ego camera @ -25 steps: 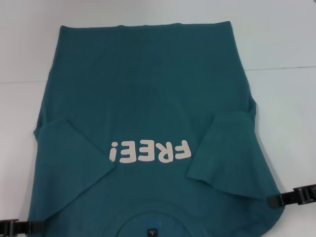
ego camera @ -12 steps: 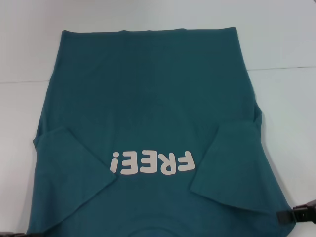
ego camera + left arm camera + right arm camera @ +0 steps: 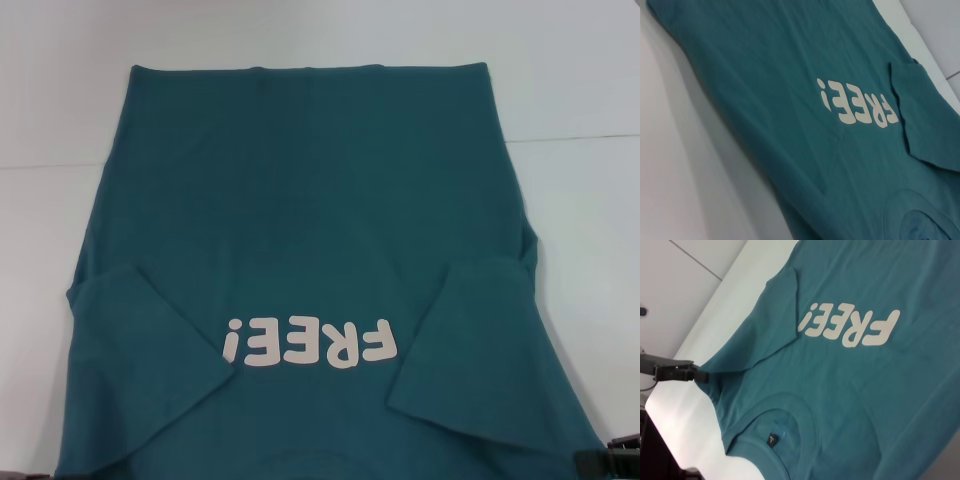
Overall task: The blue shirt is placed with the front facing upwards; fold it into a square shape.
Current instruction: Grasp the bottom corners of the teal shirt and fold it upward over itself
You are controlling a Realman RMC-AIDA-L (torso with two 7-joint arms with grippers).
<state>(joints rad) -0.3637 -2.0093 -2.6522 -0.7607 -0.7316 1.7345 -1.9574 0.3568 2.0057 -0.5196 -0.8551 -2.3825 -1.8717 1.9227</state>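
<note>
Head view: left gripper (image 3: 20, 476) barely in frame at the near left corner, only a dark sliver, grip impossible to tell there. In the right wrist view, seen farther off as a black clamp (image 3: 682, 373) pinched onto the near left shoulder edge of the blue shirt (image 3: 310, 230). Spread front up across the white surface (image 3: 580, 90), collar nearest the robot and cut off by the frame, hem at the far side, both sleeves folded inward over the chest. Whitish "FREE!" print (image 3: 308, 343) between the sleeves, upside down from the head. Small black neck label (image 3: 771, 439) inside the collar, text too small to read. Right gripper (image 3: 612, 458) at the near right corner, touching the shirt's edge, mostly cropped; open or closed unclear.
</note>
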